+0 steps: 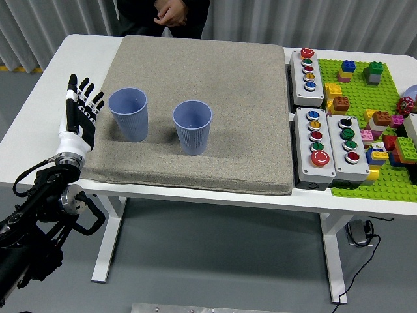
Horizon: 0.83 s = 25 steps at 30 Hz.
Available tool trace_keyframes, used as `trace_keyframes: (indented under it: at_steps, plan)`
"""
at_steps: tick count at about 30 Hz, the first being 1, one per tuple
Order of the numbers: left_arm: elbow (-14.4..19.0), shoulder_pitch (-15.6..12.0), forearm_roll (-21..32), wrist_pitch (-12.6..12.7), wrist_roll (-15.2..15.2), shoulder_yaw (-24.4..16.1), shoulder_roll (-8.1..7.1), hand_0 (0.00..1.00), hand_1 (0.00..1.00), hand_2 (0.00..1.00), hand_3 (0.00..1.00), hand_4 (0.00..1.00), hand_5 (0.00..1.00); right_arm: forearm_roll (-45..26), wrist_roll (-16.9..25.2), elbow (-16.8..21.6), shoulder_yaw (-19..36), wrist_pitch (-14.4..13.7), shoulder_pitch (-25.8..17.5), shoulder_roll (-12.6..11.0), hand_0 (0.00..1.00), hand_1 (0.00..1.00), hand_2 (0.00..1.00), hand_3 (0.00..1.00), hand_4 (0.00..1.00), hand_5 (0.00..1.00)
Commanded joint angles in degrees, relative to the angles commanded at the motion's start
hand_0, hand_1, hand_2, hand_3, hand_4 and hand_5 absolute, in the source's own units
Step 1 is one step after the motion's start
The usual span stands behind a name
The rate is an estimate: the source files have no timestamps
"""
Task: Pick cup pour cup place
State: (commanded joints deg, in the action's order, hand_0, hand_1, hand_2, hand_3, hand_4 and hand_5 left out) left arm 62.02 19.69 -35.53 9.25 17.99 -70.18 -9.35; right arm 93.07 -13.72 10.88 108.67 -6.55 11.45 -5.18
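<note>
Views: one only, the head view; nothing is shared with a second camera.
Position: high on the robot's side of the white rectangular table (pixel 85 49).
Facing: forward and down; near edge low in frame, far edge at the top.
Nearness: far enough back to take in the grey floor (pixel 215 261) beneath and the green studded baseplate (pixel 365 98), cut off at the right edge.

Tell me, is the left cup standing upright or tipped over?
Upright. The left cup stands on its base on the grey mat, its open mouth facing up. The left hand is beside it, apart, fingers spread.
</note>
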Motion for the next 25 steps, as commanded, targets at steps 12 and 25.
trace_keyframes:
  at_steps: [12, 25]
  plan:
    - [0.4, 0.3, -0.3, 0.6, 0.2, -0.4, 0.2, 0.899, 0.886, 0.97, 0.943, 0.813, 0.998, 0.4, 0.2, -0.1, 0.3, 0.0, 0.4, -0.2, 0.697, 0.636, 0.594, 0.598, 0.002, 0.245]
    - [0.8, 0.3, -0.2, 0.3, 0.6, -0.8, 0.18, 0.892, 0.879, 0.965, 0.937, 0.805, 0.998, 0.4, 0.1, -0.1, 0.4, -0.1, 0.6, -0.2, 0.697, 0.636, 0.594, 0.598, 0.002, 0.245]
